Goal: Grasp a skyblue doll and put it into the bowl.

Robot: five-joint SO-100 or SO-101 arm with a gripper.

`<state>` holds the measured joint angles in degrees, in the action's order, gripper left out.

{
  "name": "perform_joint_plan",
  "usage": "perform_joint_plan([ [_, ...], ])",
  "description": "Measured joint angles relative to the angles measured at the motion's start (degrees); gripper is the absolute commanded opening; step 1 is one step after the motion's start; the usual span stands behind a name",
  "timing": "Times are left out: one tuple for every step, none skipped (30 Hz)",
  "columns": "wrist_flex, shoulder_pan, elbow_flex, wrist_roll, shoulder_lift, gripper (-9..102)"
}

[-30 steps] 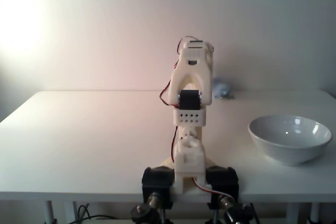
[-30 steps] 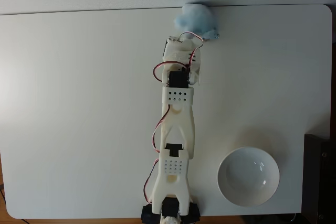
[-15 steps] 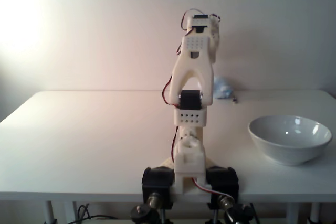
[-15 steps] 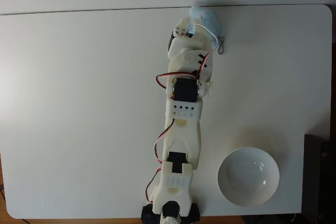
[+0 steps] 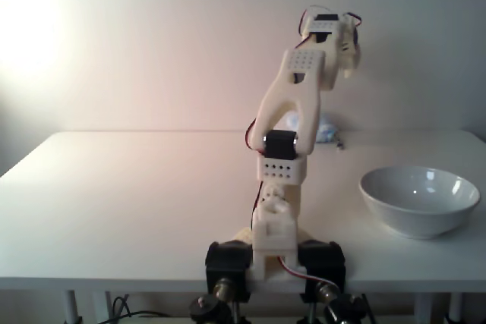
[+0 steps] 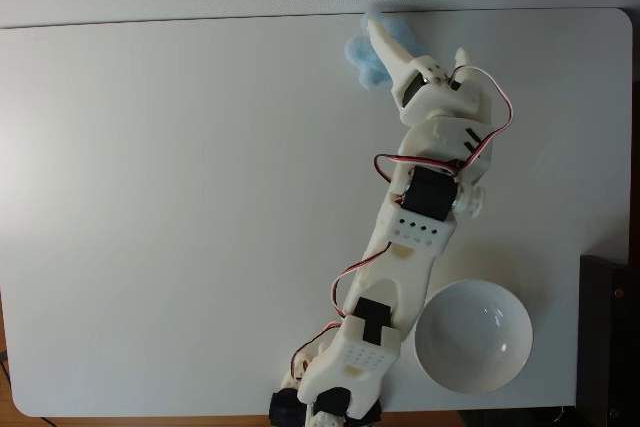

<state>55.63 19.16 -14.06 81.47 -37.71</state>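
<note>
From above, the white arm's jaws (image 6: 383, 42) are lying over the small pale sky-blue doll (image 6: 362, 55), wide open and holding nothing, well apart from the glossy white bowl (image 6: 473, 337).

White arm (image 5: 292, 104) is rising tall above table (image 5: 114, 202); skyblue doll (image 5: 325, 130) is peeking behind it; bowl (image 5: 419, 201) is sitting right.

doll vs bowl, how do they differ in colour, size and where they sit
The skyblue doll is a small, soft-looking pale blue lump; the bowl is glossy white, round and far wider. In the top-down fixed view the doll lies at the table's far edge, partly under the arm, while the bowl sits near the arm's base, uncovered. Both rest on the white table.
</note>
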Motion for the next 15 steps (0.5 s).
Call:
perform_joint_plan([
  [-0.62, 0.53, 0.0, 0.0, 0.7, 73],
  [-1.49, 1.05, 0.0, 0.0, 1.76, 74],
  [-2.81, 1.41, 0.0, 0.0, 3.08, 74],
  [-4.39, 1.49, 0.0, 0.0, 4.57, 74],
  [-6.33, 1.58, 0.0, 0.0, 5.98, 74],
  [-8.53, 1.58, 0.0, 0.0, 7.38, 74],
  [-10.9, 1.58, 0.0, 0.0, 8.7, 74],
  [-13.54, 1.58, 0.0, 0.0, 10.11, 74],
  [-16.44, 1.58, 0.0, 0.0, 11.6, 74],
  [-19.34, 1.58, 0.0, 0.0, 13.01, 74],
  [-22.06, 1.58, 0.0, 0.09, 14.59, 74],
  [-24.87, 1.41, 0.0, 0.18, 15.38, 74],
  [-27.51, 0.97, -0.09, 0.18, 16.17, 74],
  [-29.79, 0.53, -0.09, 0.26, 16.88, 73],
  [-31.64, -0.09, 0.0, 0.26, 17.49, 73],
])
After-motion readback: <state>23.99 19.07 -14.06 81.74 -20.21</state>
